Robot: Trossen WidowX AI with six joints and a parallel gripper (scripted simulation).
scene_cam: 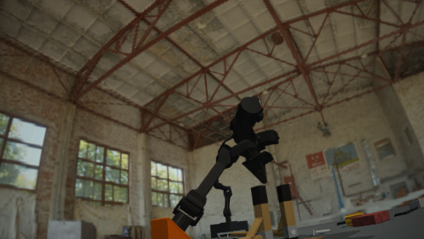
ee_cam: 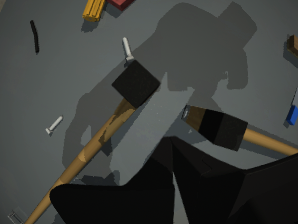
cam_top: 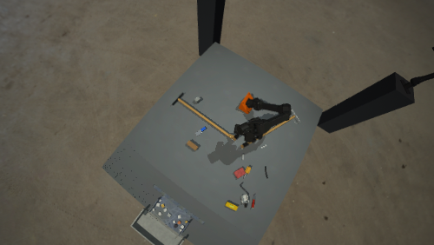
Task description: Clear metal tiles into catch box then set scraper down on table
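Note:
The long scraper [cam_top: 204, 117] [ee_cam: 270, 141] lies on the table, its wide black blade at the left and its wooden handle running to a black-banded upright grip near the arm. The steel bench plate [cam_top: 174, 208] stands at the table's lower edge with several small pale and orange tiles [cam_top: 179, 216] on it. The grey catch box [cam_top: 158, 228] adjoins the plate. My gripper [scene_cam: 265, 181] [ee_cam: 168, 143] is shut and empty, pointing down above the table between the two tools' upright grips. Which grip belongs to the scraper is unclear in the exterior view.
A second wooden-handled tool [cam_top: 275, 127] [ee_cam: 85, 155] with a wire-like head lies to the right. A red block [cam_top: 240, 173] [scene_cam: 371, 218], a yellow block [cam_top: 232, 206], a brown block [cam_top: 193, 145], a blue-handled tool [cam_top: 203, 129] and bolts [ee_cam: 55, 124] lie about.

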